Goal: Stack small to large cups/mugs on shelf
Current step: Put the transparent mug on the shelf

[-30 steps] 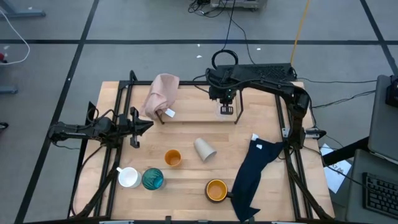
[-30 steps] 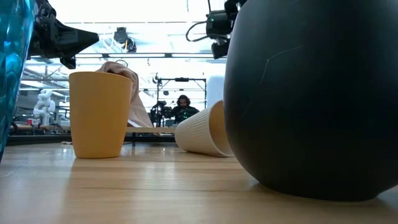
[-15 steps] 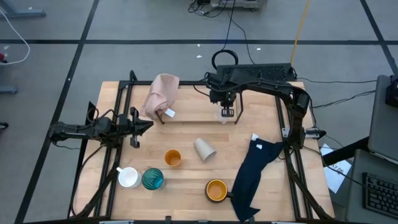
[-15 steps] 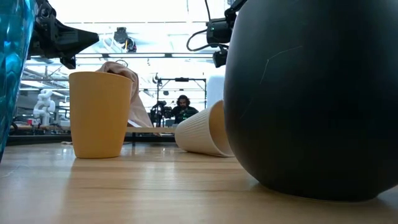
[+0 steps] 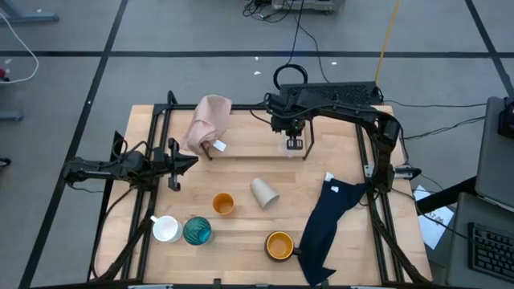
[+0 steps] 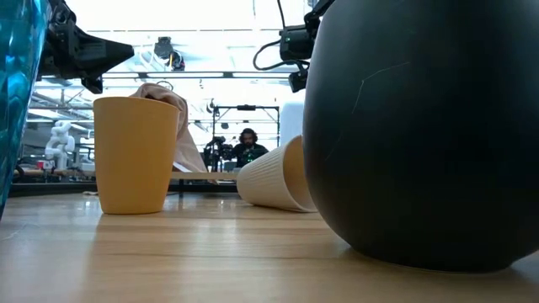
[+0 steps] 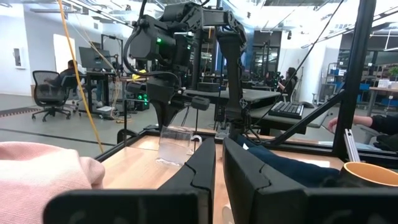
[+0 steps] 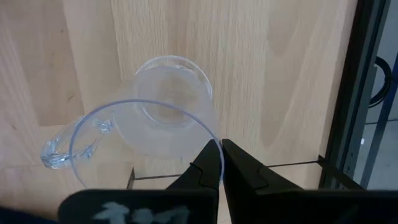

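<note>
**Clear cup pinched at the shelf's right end**

I had the right gripper (image 8: 219,163) hanging over the right end of the shelf (image 5: 257,154), its fingers pressed together on the rim of the tiny clear cup (image 8: 149,124). The cup stayed upright that way, handle turned aside, with the shelf's wooden board just beneath it. I judged it was held there as the smallest cup.

At the shelf's left end a pink cloth (image 5: 207,122) draped over the board, leaving the middle bare. In front of the shelf the beige cup (image 5: 264,193) lay on its side, with the small orange cup (image 5: 222,204) just beside it. The white mug (image 5: 165,229) and teal glass (image 5: 197,231) touched, farther forward and left. The orange-yellow mug (image 5: 279,246) sat against a navy cloth (image 5: 328,221).

The left gripper (image 5: 173,160) waited left of the shelf, fingers nearly shut on nothing.
</note>
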Tool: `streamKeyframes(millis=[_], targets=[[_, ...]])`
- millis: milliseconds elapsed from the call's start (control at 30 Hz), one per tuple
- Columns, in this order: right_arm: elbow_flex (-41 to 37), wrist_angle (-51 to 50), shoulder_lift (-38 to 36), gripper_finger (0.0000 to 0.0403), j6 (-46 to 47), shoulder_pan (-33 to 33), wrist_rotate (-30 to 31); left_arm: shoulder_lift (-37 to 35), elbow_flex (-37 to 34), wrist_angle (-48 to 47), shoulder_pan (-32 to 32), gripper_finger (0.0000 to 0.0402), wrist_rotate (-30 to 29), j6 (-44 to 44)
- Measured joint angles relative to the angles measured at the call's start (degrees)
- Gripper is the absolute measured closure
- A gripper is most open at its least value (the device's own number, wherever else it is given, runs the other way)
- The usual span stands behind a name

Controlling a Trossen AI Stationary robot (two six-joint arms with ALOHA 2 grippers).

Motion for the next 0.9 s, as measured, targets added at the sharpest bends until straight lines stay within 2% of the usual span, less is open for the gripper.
streamKeyframes(millis=[267, 433, 900], targets=[[0.0, 0.8, 0.0, 0.0402, 0.1, 0.0, 0.1, 0.0, 0.0, -1.7, 0.0, 0.0369, 0.0, -0.3], [0.0, 1.4, 0.0, 0.0396, 0.0, -0.1, 2.8, 0.0, 0.0, -1.6, 0.0, 0.0369, 0.0, -0.4], [0.0, 1.1, 0.0, 0.0394, -0.2, -0.7, 2.8, 0.0, 0.0, -1.6, 0.0, 0.0369, 0.0, -0.4]])
